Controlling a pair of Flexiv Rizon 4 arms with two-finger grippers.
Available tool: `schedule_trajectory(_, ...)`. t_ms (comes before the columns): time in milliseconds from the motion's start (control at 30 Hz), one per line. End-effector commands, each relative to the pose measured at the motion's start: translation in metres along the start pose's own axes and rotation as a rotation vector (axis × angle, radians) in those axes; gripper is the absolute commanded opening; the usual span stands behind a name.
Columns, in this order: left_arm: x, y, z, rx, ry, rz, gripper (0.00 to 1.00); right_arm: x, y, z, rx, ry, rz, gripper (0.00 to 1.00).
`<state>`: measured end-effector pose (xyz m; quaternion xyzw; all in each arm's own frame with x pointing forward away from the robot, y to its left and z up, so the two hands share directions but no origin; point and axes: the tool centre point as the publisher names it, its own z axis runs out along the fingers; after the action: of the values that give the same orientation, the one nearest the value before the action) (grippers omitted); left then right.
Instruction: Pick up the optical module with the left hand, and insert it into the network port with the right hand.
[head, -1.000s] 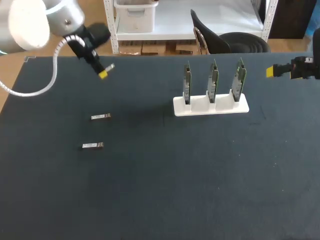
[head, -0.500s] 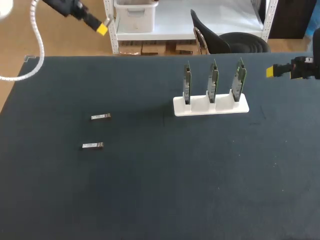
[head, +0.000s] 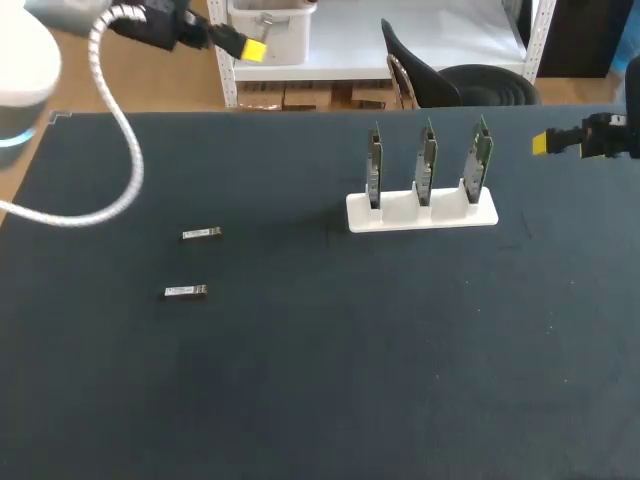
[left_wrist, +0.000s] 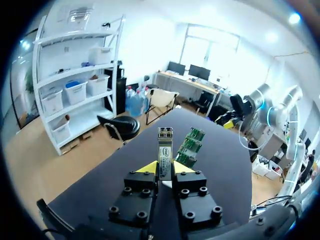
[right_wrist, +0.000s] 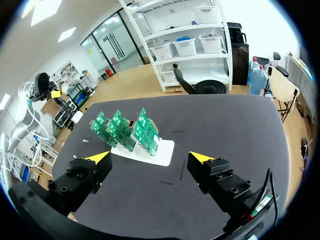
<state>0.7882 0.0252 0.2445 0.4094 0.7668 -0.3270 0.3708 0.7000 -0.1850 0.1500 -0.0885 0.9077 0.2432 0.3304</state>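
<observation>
My left gripper (left_wrist: 165, 167) is shut on a silver optical module (left_wrist: 164, 148), which sticks out ahead of its yellow tips. In the head view the left gripper (head: 252, 48) hangs high beyond the table's far left edge, pointing right. Two more optical modules (head: 201, 234) (head: 185, 291) lie on the black table at the left. A white stand (head: 420, 213) holds three upright green network cards (head: 427, 160) at the back middle; the green network cards (right_wrist: 131, 131) also show ahead of my right gripper (right_wrist: 150, 158). The right gripper (head: 545, 143) stands wide open at the far right, holding nothing.
The black table (head: 350, 380) stretches wide in front of the stand. The stand's white base (right_wrist: 160, 152) lies ahead of the right gripper, with the left arm (right_wrist: 30, 107) beyond the table's far side.
My left arm has lifted and swung to the right, carrying the module from over the table's far left to higher up. The right arm has kept still.
</observation>
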Motion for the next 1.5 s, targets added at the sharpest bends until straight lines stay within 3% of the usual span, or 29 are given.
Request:
schedule_trajectory(33,-0.006,0.0,0.028,0.216,-0.376,0.094,0.0,0.0,0.0,0.0,0.0,0.0,0.0,1.0)
schedule_trajectory(367,-0.02,-0.038,0.07,0.381,-0.378,0.19,0.0,0.0,0.0,0.0,0.0,0.0,0.0,1.0)
schedule_trajectory(733,-0.014,-0.075,0.099,0.45,-0.384,0.284,0.0,0.0,0.0,0.0,0.0,0.0,0.0,1.0)
schedule_trajectory(1500,0.003,-0.075,0.141,0.355,-0.387,0.245,0.0,0.0,0.0,0.0,0.0,0.0,0.0,1.0)
